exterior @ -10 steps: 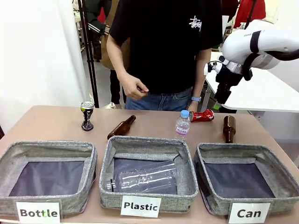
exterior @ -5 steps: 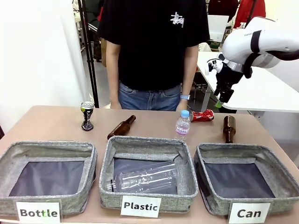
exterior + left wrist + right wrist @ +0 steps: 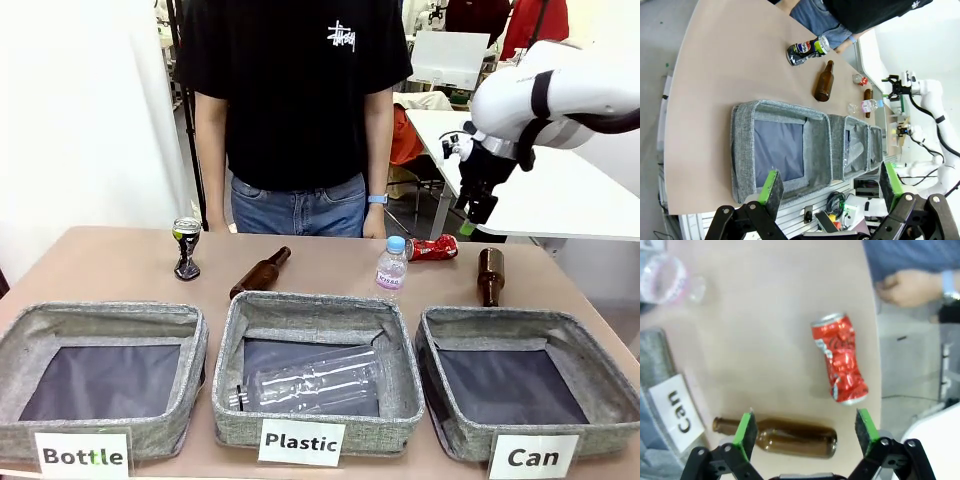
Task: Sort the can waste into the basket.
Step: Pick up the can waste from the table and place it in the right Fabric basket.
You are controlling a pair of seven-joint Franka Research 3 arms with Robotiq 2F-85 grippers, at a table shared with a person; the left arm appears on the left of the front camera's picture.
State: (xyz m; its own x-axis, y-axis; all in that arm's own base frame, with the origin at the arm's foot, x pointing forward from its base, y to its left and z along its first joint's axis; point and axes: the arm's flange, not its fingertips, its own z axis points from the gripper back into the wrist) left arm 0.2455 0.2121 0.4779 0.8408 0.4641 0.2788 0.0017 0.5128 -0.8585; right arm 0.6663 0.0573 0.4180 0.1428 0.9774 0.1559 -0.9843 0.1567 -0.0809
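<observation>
Nearest, the left tool (image 3: 830, 184) hangs over the table's (image 3: 120, 262) near edge, its green pads (image 3: 771, 186) spread wide with nothing between them.

3 grey baskets line that edge. The "Bottle" basket (image 3: 100, 318) is on the left. The "Plastic" basket (image 3: 315, 305) is in the middle, with a clear plastic bottle (image 3: 315, 383) lying in it. The "Can" basket (image 3: 500, 322) is on the right.

Just behind the baskets, a brown bottle (image 3: 260, 272) lies on its side by the middle basket's left corner. A small water bottle (image 3: 391, 267) with a blue cap stands by that basket's right corner. A second brown bottle (image 3: 489, 276) lies on its side just behind the "Can" basket.

Both cans are farther back, on the bare table. The black can (image 3: 186, 248), crushed at the waist, stands upright towards the far left, well apart from the "Can" basket. The red can (image 3: 433, 247) lies on its side near the far edge, between the water bottle and the second brown bottle.

Above the red can hovers the right tool (image 3: 472, 218), clear of the can, fully open and holding nothing. In its wrist view the can lies beyond the wide gap between the pads (image 3: 746, 434).

At the far side stands a person (image 3: 290, 90) in a black T-shirt, one hand (image 3: 905, 287) hanging just beyond the table edge.
</observation>
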